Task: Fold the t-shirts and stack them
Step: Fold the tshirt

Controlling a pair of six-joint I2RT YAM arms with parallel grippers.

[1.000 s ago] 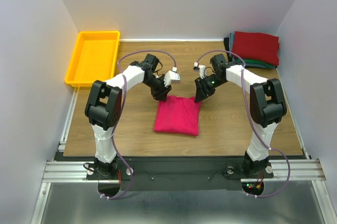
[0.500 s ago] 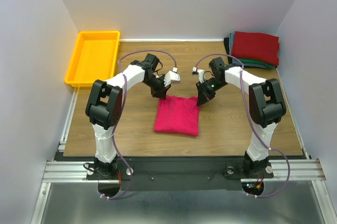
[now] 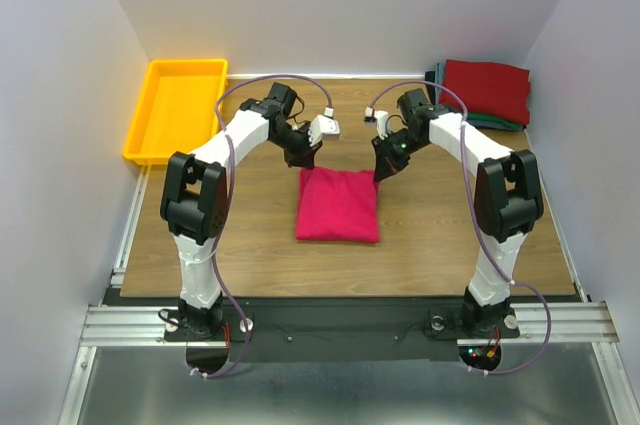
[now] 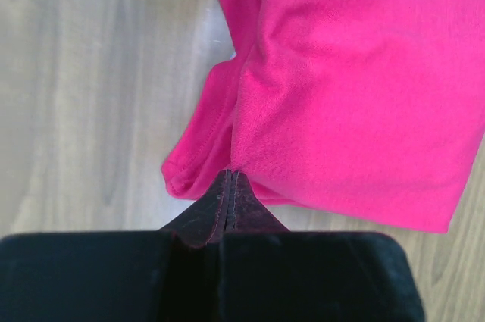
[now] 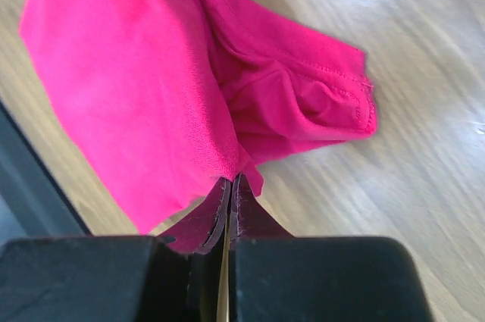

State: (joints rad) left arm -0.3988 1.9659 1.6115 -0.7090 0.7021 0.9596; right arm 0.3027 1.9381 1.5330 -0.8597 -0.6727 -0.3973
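Wooden tabletop (image 3: 250,235) sitting between plain white walls (image 3: 340,5); metal rails (image 3: 330,320) running along near edge; soft even light falling.

Setting: robotics lab test cell. Evidence: plain white partition walls (image 3: 340,5) on three sides; wooden table (image 3: 440,245); aluminium rail (image 3: 340,323) along bottom of frame; cabled left arm (image 3: 200,205), right arm (image 3: 505,195) bolted there.

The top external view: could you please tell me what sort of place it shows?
Probably a robotics lab test cell, not a home: plain white panels box in a wooden table, and aluminium rails run along its near edge.
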